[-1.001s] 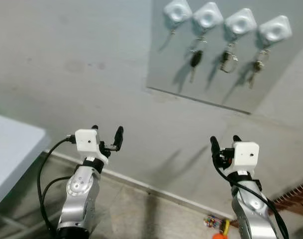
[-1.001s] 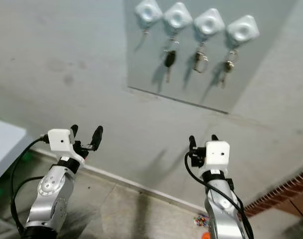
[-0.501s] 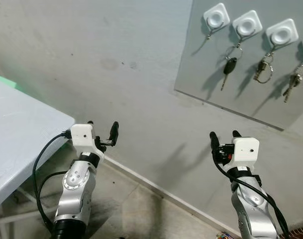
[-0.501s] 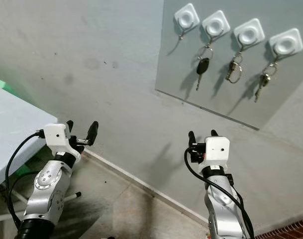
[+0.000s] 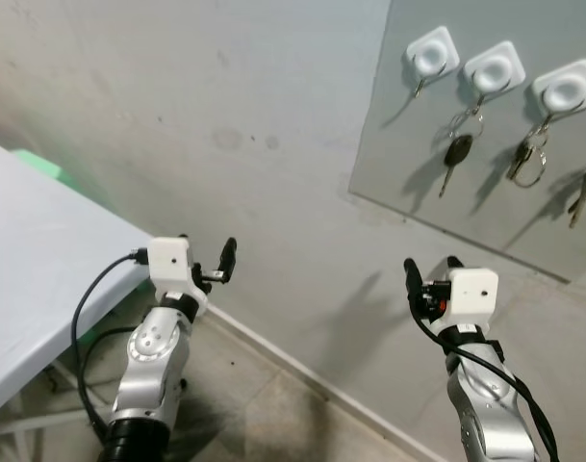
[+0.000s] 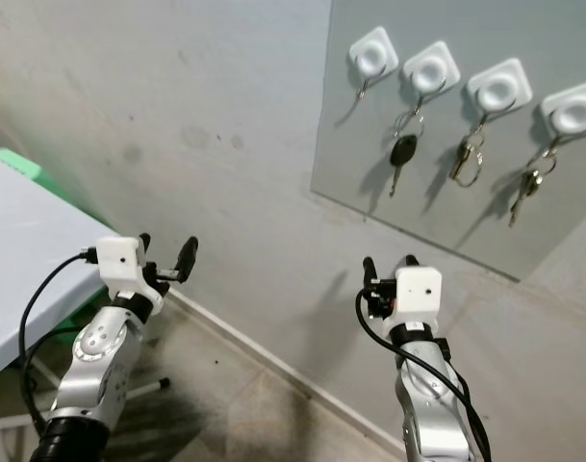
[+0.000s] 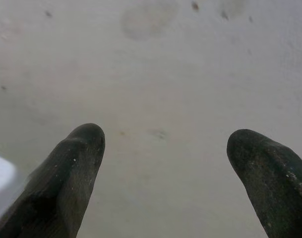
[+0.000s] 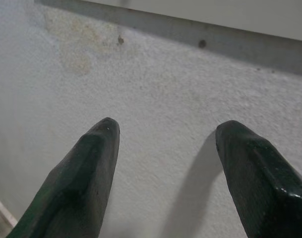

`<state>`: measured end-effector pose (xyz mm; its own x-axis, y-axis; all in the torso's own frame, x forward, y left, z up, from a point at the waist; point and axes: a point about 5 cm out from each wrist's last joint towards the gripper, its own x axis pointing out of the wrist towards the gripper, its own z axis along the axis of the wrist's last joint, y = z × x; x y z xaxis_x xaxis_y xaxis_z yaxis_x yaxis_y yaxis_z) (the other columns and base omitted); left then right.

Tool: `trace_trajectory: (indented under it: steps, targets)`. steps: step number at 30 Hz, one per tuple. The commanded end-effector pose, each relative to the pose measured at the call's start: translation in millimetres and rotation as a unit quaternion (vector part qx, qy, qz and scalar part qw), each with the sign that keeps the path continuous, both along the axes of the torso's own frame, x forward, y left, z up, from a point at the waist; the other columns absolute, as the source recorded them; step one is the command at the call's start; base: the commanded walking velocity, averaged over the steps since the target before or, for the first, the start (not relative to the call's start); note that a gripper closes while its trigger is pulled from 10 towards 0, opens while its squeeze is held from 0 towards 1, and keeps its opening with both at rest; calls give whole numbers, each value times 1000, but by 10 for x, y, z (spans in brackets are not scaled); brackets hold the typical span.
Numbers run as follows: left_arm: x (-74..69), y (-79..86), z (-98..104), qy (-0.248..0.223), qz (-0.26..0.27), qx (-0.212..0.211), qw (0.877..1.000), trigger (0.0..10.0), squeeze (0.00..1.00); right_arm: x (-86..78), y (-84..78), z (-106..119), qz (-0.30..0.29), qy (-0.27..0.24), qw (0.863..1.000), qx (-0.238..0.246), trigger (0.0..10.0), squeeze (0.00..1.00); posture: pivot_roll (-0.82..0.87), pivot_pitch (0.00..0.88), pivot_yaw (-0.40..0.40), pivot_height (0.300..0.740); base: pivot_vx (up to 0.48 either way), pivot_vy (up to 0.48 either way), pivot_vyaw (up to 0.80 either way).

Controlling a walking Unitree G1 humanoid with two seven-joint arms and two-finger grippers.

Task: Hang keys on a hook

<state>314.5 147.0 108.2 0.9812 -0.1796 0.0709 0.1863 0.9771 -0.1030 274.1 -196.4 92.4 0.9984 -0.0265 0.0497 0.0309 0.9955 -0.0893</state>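
A grey board (image 6: 437,207) on the wall carries several white hooks. The leftmost hook (image 6: 374,54) is bare. A black-headed key (image 6: 402,154) hangs from the second hook (image 6: 433,68), a key ring (image 6: 466,160) from the third, and another bunch of keys (image 6: 525,187) from the fourth. My left gripper (image 5: 208,252) is raised before the wall, far left of and below the board, open and empty. Below the board, my right gripper (image 5: 431,265) is also open and empty. In the wrist views, the left gripper (image 7: 165,144) and the right gripper (image 8: 165,129) face bare wall.
A white table (image 5: 42,250) stands at the left, close to my left arm, with something green (image 5: 38,159) behind it. A skirting strip runs along the foot of the wall above a concrete floor (image 5: 273,414).
The camera has swung left: the board now sits further right in the picture and more of the white table has come into view. Both grippers stay open and raised as before.
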Motion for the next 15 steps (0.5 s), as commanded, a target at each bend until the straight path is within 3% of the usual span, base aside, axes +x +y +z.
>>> trace_trajectory:
  steps: [1,15]
  targets:
    - [-28,113,-54,10,14,8,1000,10000,0,69,65,83,16,-14,1000,5,10000,0,7,18,-26,740,0,0,800]
    - [-92,50,-16,-4,7,2,1000,10000,0,57,54,82,20,-14,1000,5,10000,0,11,28,-32,740,0,0,800]
